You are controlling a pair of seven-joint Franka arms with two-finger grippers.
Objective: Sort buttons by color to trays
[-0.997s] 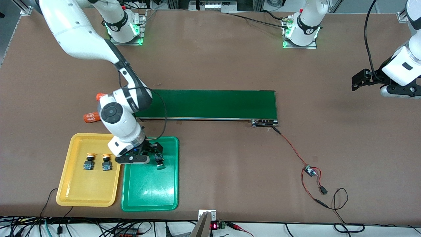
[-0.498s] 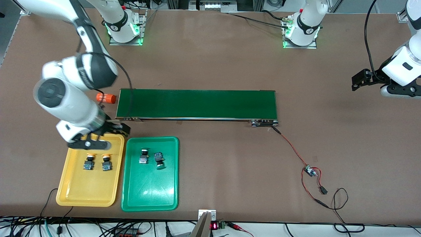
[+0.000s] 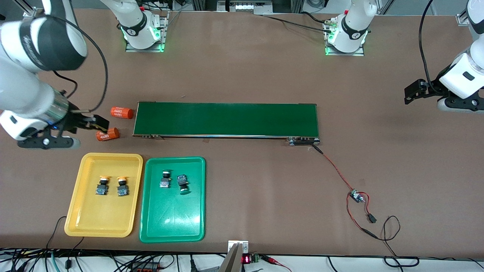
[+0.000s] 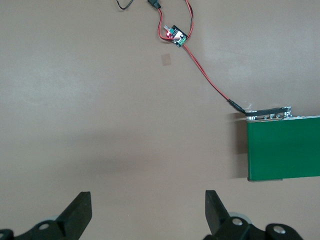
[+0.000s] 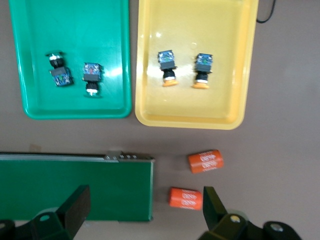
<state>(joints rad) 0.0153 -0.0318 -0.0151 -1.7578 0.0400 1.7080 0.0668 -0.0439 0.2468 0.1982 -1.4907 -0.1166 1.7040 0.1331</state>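
Observation:
The yellow tray (image 3: 102,217) holds two yellow-orange buttons (image 3: 102,186) (image 3: 122,186) side by side. The green tray (image 3: 172,221) beside it holds two green buttons (image 3: 165,179) (image 3: 183,184). My right gripper (image 3: 96,122) is open and empty, up over the table beside the conveyor's end, above an orange cylinder. The right wrist view shows the green tray (image 5: 70,30), the yellow tray (image 5: 195,22), all the buttons and my open right gripper (image 5: 145,200). My left gripper (image 3: 410,92) waits open and empty over bare table (image 4: 148,200).
A long dark-green conveyor belt (image 3: 227,119) lies mid-table, farther from the front camera than the trays. Two orange cylinders (image 3: 121,112) (image 3: 107,134) lie at its right-arm end. A red wire with a small board (image 3: 355,195) trails from its other end.
My right gripper left the green tray, where a second green button now lies, and rose and swung away past the yellow tray toward the right arm's end. The left arm has not moved.

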